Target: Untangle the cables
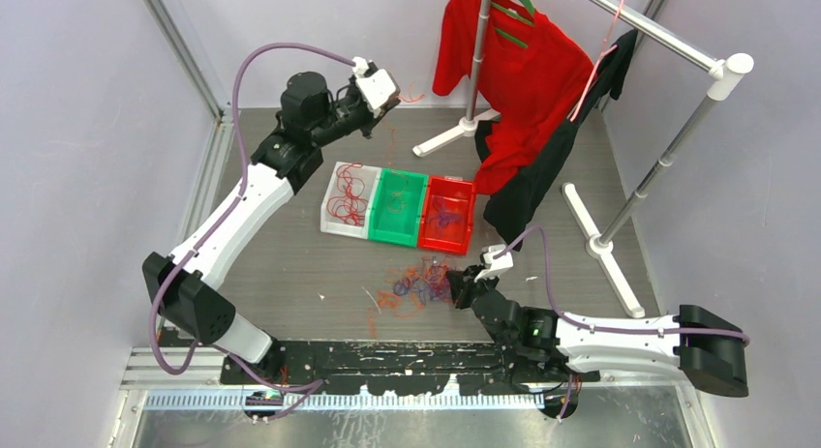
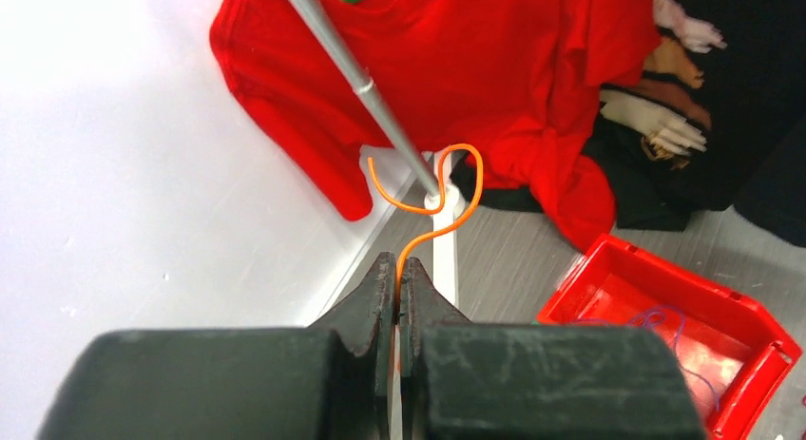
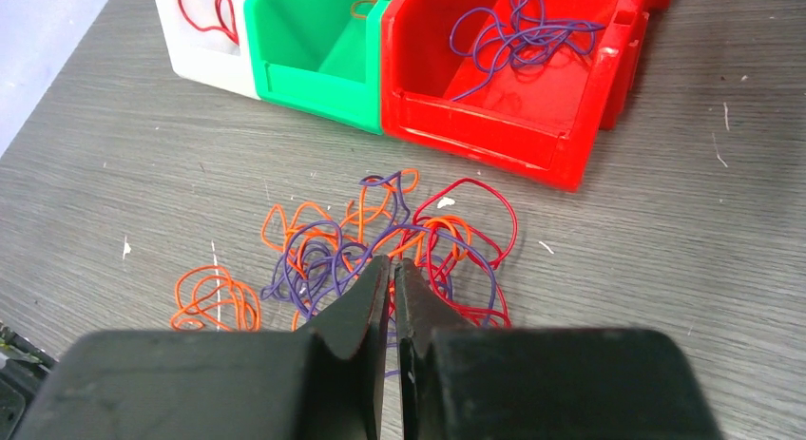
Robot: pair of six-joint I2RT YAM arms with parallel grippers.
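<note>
- Top view: the left pincer is lifted high near the back edge of the table, just behind the bins, and a thin orange cable sticks out of its tip.
- The right pincer is low at the right edge of the tangle of cables. The tangle lies on the table just in front of the green bin and the red bin.
- A white bin stands to the left of the green one, and all three sit side by side, touching. The white bin holds red cables, and the red bin holds purple ones.
- A red shirt hangs on a clothes rack at the far right.
- Left wrist view: the jaws are pressed fully together on the orange cable. It rises from between them and curls into a loop in front of the shirt.
- Right wrist view: the jaws are nearly together, with only a slit between them. The tips sit at the near edge of the tangle, where orange, purple and red loops cross. I cannot tell whether a strand is pinched.
- A small orange coil lies just to the left of the tangle.
</note>
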